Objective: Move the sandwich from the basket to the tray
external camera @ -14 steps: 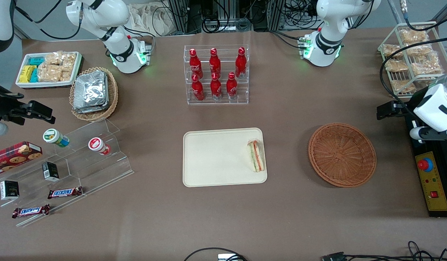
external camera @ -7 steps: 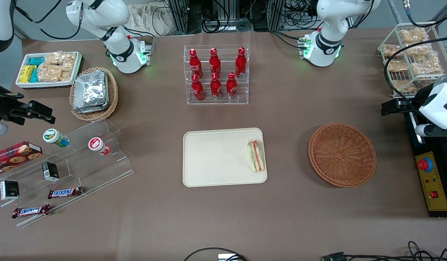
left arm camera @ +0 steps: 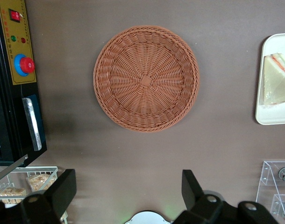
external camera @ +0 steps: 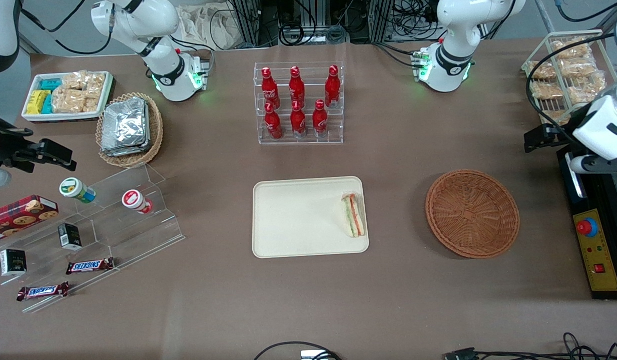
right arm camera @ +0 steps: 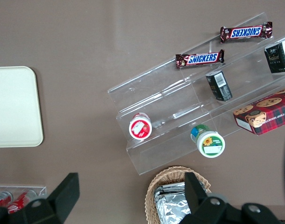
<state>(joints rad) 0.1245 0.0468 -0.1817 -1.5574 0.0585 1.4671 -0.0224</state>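
Starting at the parked arm's end of the table, I see a white tray of snack packs (external camera: 67, 96), a tan wicker basket of foil packs (external camera: 129, 129) and a clear stepped display (external camera: 95, 235) carrying two chocolate bars (external camera: 89, 265), small dark boxes and two lidded cups. Toward the middle stands a clear rack of red bottles (external camera: 298, 103). Nearer the front camera than that rack lies the cream tray (external camera: 293, 217), and the sandwich (external camera: 354, 215) rests upright on it, along the tray's edge nearest the basket (external camera: 472, 213). The basket sits well apart from the tray, toward my end of the table, with nothing in it. My gripper (left arm camera: 128, 198) hangs high above the table at my end, farther from the front camera than the basket, near the wire rack of tan snack packs (external camera: 563, 75). Its two fingers (left arm camera: 63, 192) are spread wide and hold nothing. A black control box with a red button (external camera: 587, 227) lies beside the basket.
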